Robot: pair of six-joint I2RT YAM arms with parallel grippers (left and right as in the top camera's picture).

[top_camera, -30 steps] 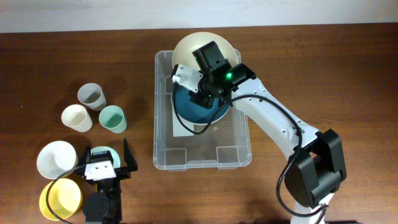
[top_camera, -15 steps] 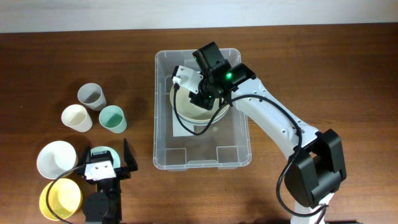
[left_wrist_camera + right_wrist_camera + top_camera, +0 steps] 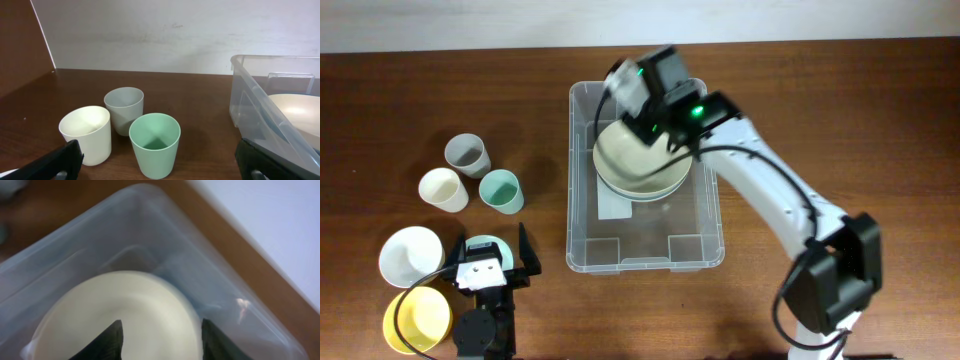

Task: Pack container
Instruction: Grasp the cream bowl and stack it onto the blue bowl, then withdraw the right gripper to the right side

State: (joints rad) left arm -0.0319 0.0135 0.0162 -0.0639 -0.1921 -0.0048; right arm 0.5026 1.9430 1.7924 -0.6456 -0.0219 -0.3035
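The clear container (image 3: 582, 235) stands mid-table. Inside it a cream bowl (image 3: 632, 160) rests nested on another bowl whose pale rim (image 3: 642, 196) shows beneath. My right gripper (image 3: 653, 118) hovers over the bowl's far side, open. In the right wrist view its dark fingers (image 3: 109, 342) stand apart above the cream bowl (image 3: 120, 305), holding nothing, with the container wall (image 3: 235, 305) beyond. My left gripper (image 3: 490, 262) sits open at the front left. In the left wrist view the left gripper (image 3: 162, 170) faces the cups, and the container (image 3: 252, 107) is at the right.
Grey (image 3: 467, 154), cream (image 3: 443, 188) and green (image 3: 501, 190) cups stand left of the container. A white bowl (image 3: 410, 255) and a yellow bowl (image 3: 418, 320) lie front left, with a pale green bowl (image 3: 485, 243) under the left gripper. In the left wrist view the green cup (image 3: 154, 142) is nearest.
The cream bowl came down from the container's far rim onto the teal bowl inside. My right gripper opened, let it go and drew back up. The left arm has not moved.
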